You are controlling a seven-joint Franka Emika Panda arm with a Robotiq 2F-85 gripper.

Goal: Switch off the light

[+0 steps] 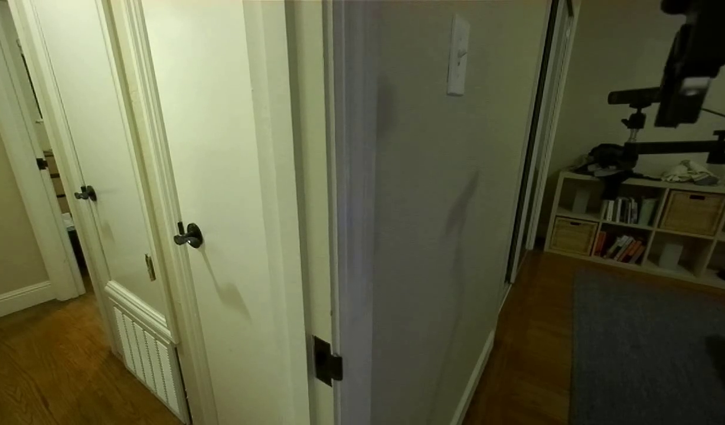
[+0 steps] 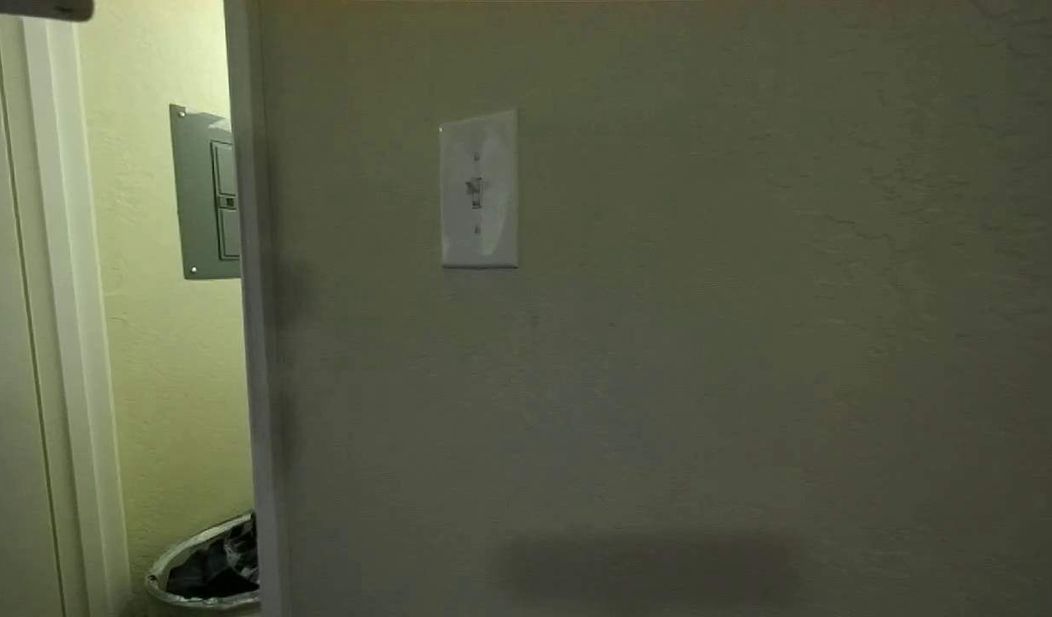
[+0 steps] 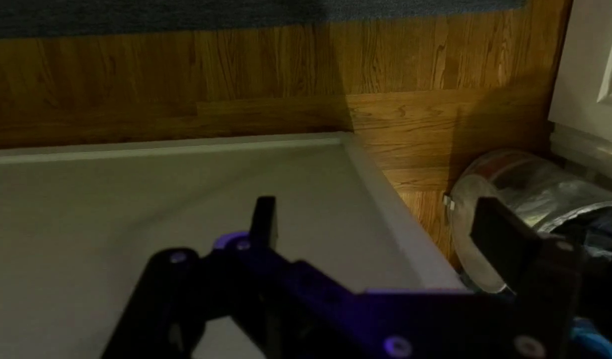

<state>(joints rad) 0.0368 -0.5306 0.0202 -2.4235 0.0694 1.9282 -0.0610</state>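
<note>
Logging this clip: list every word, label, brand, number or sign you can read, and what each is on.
None readable in any view.
Upper books and lower books: spines too small and blurred to read.
Light switch plate: no legible marking.
Gray wall panel: no legible marking.

The black, two-fingered gripper (image 3: 376,219) has blunt, blocky fingers (image 3: 503,237) and a violet-sheened crossbar (image 3: 346,305). Round, pale-rimmed screw heads (image 3: 398,346) stud it.

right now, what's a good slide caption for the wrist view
Open claw up front; wall, floor and rug beyond, bin at frame right.
</note>
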